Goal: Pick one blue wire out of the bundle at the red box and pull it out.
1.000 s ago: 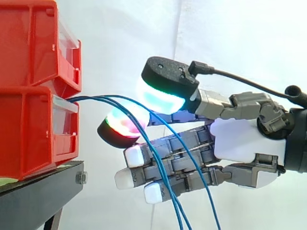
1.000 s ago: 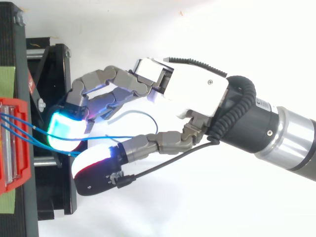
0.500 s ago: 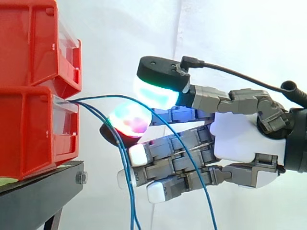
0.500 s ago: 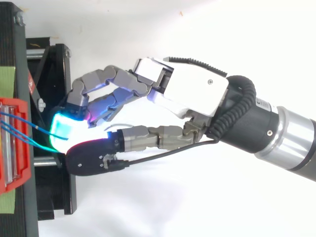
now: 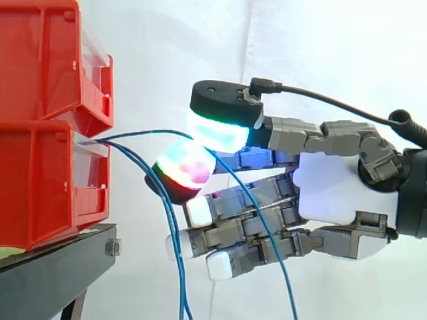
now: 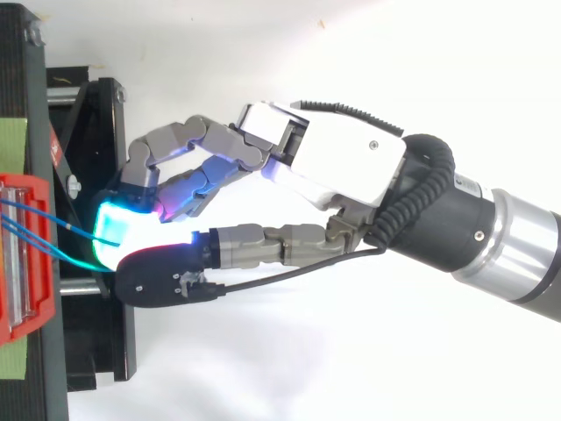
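Observation:
Several blue wires come out of the front of the lower red bin. One blue wire arcs from the bin into my hand, passes between the thumb pad glowing green and cyan and a finger pad glowing red and green, then trails down across the other fingers. The thumb and that finger are pinched together on it. The other blue wires hang down freely between the bin and the hand. From above, the hand reaches left, with its pinching pads just short of the bin.
A second red bin is stacked on the lower one. Both sit on a black stand, whose frame lies under the fingertips in the top view. A white curtain hangs behind.
The thumb swung in and closed against the finger pad over one wire. The other wires slipped off the fingers and now hang nearer the bin. The hand has stayed in about the same place.

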